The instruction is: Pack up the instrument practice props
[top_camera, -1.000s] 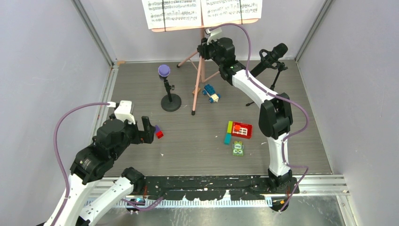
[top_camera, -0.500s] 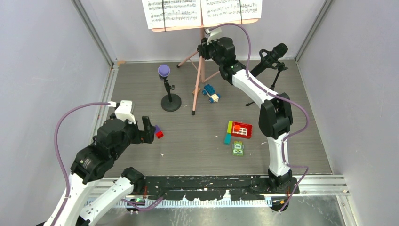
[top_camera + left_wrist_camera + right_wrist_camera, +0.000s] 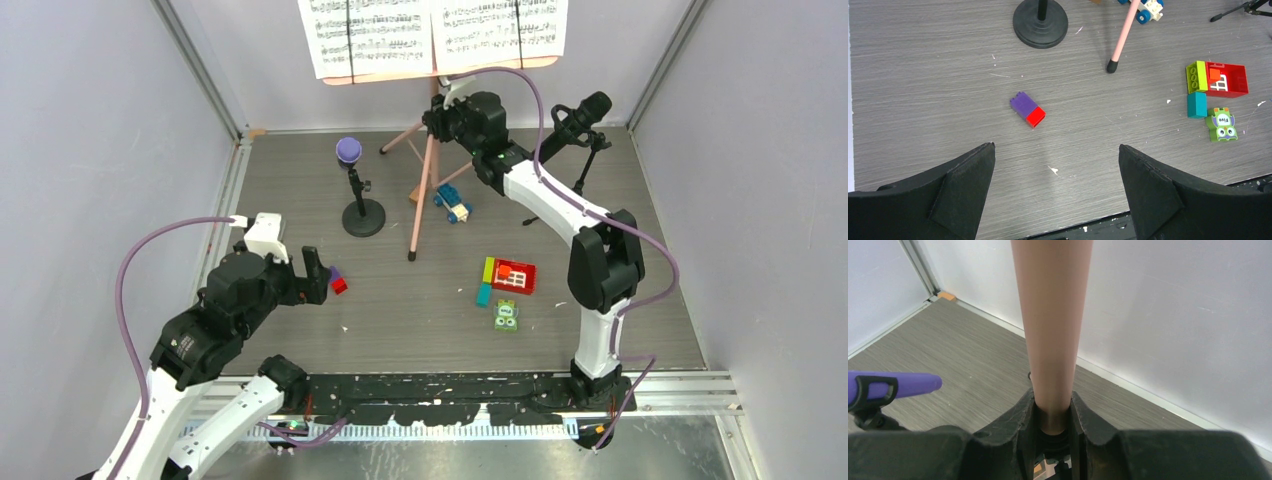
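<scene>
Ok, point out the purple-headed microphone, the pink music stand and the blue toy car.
purple-headed microphone (image 3: 348, 150), top external view, on its purple head.
pink music stand (image 3: 1052, 325), right wrist view, on its pole.
blue toy car (image 3: 450, 200), top external view, on its blue body.

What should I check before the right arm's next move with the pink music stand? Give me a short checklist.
1. Right gripper shut on the stand's pole: ok.
2. Note sheets seated at the top of the stand: ok.
3. Stand's feet off the table: cannot tell.
4. Blue toy car apart from the stand's legs: not ok, it sits right beside them.
5. Purple-headed microphone upright and apart from the stand: ok.
6. Left gripper open and away from the stand: ok.
</scene>
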`<state>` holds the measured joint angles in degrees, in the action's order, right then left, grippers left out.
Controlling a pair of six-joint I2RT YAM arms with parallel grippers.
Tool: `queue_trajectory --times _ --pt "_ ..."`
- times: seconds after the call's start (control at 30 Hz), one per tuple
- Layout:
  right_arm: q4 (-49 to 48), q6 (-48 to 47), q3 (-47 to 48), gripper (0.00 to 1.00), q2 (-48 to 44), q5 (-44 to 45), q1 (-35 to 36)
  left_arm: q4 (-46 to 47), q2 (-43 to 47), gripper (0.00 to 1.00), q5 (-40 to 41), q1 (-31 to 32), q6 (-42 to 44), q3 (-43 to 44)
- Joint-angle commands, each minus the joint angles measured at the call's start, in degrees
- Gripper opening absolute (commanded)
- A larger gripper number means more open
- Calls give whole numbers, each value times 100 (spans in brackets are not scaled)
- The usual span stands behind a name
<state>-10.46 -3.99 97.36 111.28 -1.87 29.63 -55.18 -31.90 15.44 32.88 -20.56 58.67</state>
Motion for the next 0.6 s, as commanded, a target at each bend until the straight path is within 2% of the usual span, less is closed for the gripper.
queue_trajectory --times 0.0,0.57 --pt "793 130 -306 0 -522 -98 196 82 -14 95 16 7 52 -23" --pt "931 331 -2394 1 -2425 620 843 95 15 95 -14 8 52 -37"
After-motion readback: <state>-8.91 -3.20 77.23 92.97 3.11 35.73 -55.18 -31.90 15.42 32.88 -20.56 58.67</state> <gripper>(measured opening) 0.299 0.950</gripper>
